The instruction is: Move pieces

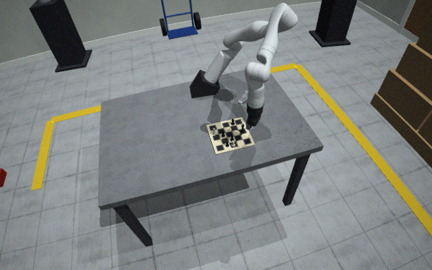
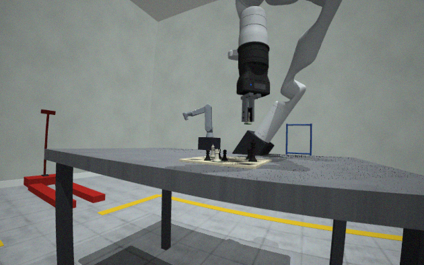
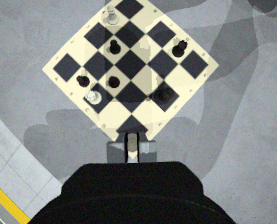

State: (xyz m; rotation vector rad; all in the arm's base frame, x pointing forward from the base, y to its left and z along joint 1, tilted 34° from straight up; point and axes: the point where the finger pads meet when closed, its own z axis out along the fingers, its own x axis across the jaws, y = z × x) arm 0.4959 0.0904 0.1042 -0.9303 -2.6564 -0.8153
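Black pieces point(image 2: 252, 151) stand below the gripper point(image 2: 248, 118), clamped on a pale piece point(image 2: 248, 122).

Small pale chess piece point(image 2: 248, 118) upright in closed end effector point(image 2: 248, 120), high above chessboard point(image 2: 195, 160).

A small square checkered chessboard point(image 1: 249, 143) lies on the grey rectangular bench point(image 1: 154, 144), toward its right side, in front of the arm's dark wedge-shaped base point(image 1: 198, 90). The end effector point(image 2: 248, 120) hangs above the board's near right corner, clamping a small pale chess piece point(image 2: 248, 122).

Jaws clamped, apparently on a pale piece point(image 2: 248, 122), above chessboard point(image 2: 192, 160)
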